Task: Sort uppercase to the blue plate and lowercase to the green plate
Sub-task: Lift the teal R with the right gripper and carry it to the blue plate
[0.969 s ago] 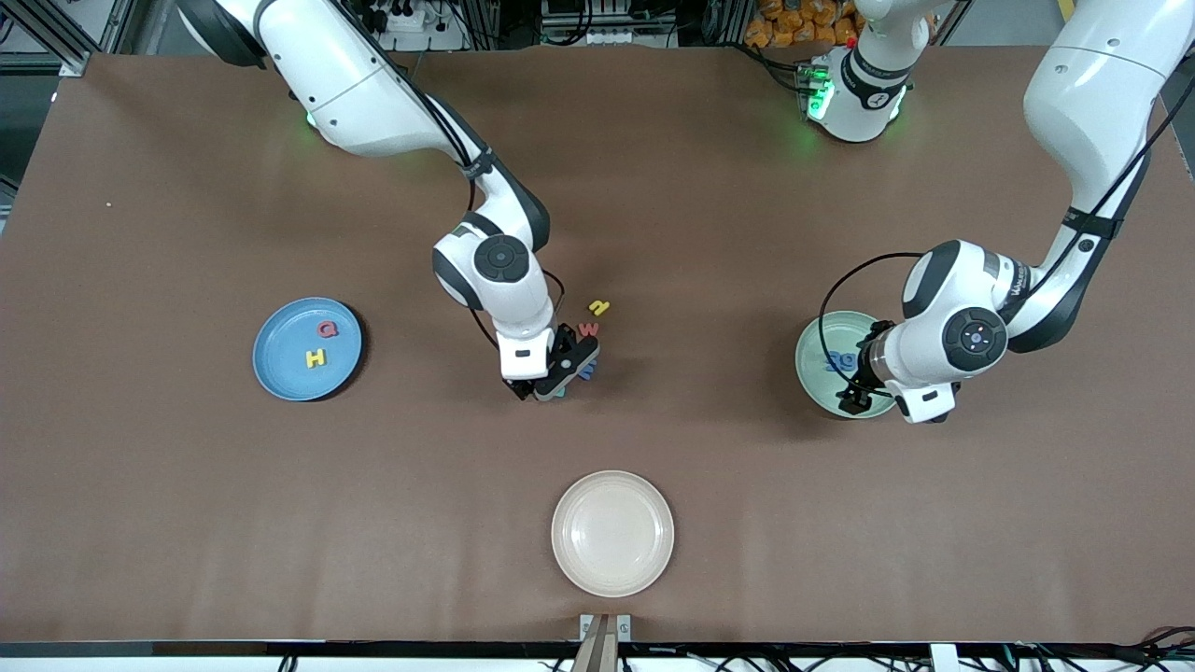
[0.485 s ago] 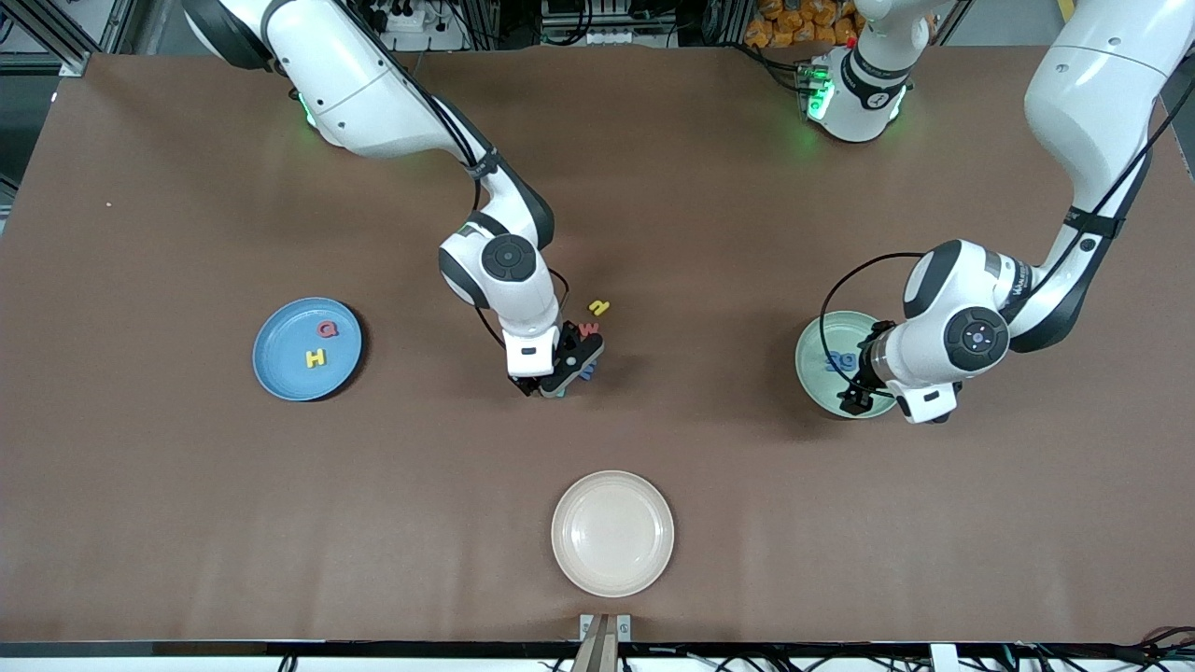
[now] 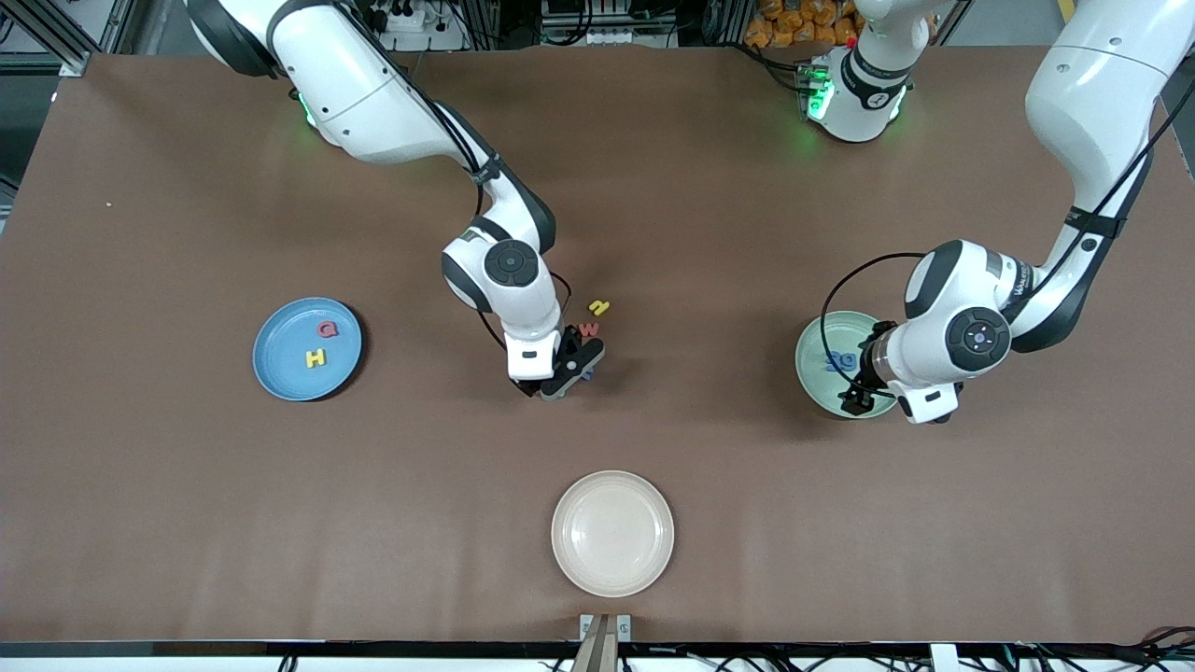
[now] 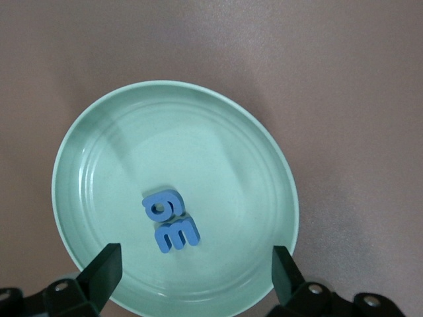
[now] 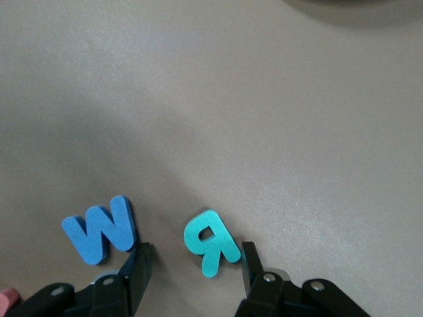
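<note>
One letter matters — the teal R (image 5: 210,241) lies flat on the tabletop (image 3: 747,485) between the right claw (image 5: 193,264)'s parted fingers, not yet gripped, its stem slanting across the gap. Left claw (image 4: 193,267) waits, spread wide, over the green plate (image 4: 92,132).

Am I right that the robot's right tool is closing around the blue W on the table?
Not quite. The right tool is closing around the teal R, not the blue W, which lies just beside one of its fingers on the table. The right wrist view shows it.
</note>
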